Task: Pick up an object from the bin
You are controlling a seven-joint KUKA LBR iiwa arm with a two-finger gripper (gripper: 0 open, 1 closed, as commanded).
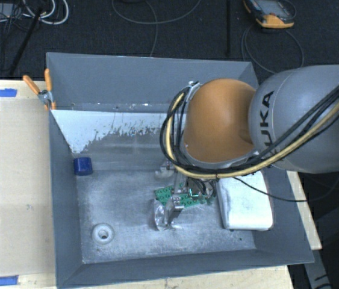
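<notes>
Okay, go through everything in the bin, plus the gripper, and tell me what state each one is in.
Blue block: resting by the left wall of the bin, untouched.
Small round grey piece: flat on the floor, front left, alone.
White rectangular block: lying flat by the right wall.
Gripper: low over the floor mid-bin, left of the white rectangular block.

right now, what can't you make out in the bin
- Camera view: the white block by the right wall, its far end hidden under the arm's orange cover.
- Camera view: the small pale round thing at the front left, too small to tell its kind.
- Camera view: the bin floor below the orange cover, hidden by it.
</notes>
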